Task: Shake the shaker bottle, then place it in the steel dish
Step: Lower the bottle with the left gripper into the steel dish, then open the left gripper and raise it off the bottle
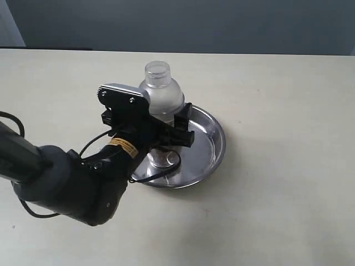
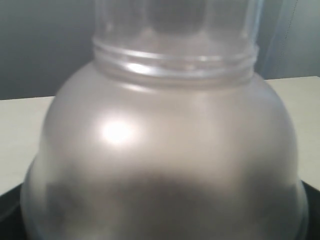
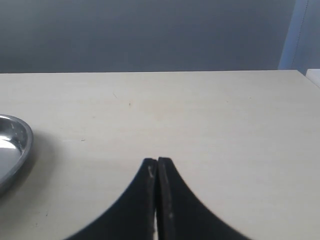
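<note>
The frosted shaker bottle (image 1: pixel 162 93) stands upright with its base inside the steel dish (image 1: pixel 215 139), near the dish's left side. Brownish contents show low in its clear body. My left gripper (image 1: pixel 165 133) grips the shaker bottle at mid-height, one black finger (image 1: pixel 184 123) showing on its right side. In the left wrist view the bottle's dome (image 2: pixel 170 145) fills the picture, and a dark finger (image 2: pixel 6 220) sits at its edge. My right gripper (image 3: pixel 157 162) is shut and empty, well above bare table, with the dish's rim (image 3: pixel 20 145) off to one side.
The pale table (image 1: pixel 277 210) spreads around the dish on all sides. The left arm's dark body (image 1: pixel 66 188) and its cables lie across the near-left part. A dark wall runs behind the table's far edge.
</note>
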### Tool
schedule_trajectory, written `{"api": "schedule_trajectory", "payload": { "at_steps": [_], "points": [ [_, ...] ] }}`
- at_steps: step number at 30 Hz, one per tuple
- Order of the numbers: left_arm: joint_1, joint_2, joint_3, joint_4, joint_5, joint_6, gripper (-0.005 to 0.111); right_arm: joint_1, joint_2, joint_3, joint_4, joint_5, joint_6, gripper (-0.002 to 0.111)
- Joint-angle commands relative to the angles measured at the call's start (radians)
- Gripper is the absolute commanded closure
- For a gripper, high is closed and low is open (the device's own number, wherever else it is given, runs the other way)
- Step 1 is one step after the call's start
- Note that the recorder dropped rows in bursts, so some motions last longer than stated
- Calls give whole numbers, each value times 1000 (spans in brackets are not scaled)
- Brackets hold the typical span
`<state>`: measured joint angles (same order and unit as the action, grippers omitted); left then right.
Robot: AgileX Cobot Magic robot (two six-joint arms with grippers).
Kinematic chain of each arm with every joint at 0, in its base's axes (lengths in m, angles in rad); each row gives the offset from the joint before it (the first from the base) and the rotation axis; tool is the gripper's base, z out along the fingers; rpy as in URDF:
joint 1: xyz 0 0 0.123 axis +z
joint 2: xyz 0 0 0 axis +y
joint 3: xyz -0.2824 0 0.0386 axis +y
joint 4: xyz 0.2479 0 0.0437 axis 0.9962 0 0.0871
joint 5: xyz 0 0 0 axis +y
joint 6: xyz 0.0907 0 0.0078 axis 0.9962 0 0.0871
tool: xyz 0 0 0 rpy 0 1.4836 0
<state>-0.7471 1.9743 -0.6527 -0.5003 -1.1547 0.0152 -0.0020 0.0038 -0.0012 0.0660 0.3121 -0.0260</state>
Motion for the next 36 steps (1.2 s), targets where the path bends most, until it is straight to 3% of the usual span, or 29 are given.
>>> {"api": "schedule_trajectory", "payload": {
  "at_steps": [1,12,16,36],
  "points": [
    [-1,-5,-5,26,-12,-25,24,3,-4,1,-1,-6,0,109],
    [-1,-5,-5,95,-23,-23,23,3,-4,1,-1,-6,0,109],
    [-1,-5,-5,136,-43,23,1,3,-4,1,-1,-6,0,109],
    [-1,-113,-5,58,-66,241,1,3,-4,1,-1,-6,0,109]
  ]
}}
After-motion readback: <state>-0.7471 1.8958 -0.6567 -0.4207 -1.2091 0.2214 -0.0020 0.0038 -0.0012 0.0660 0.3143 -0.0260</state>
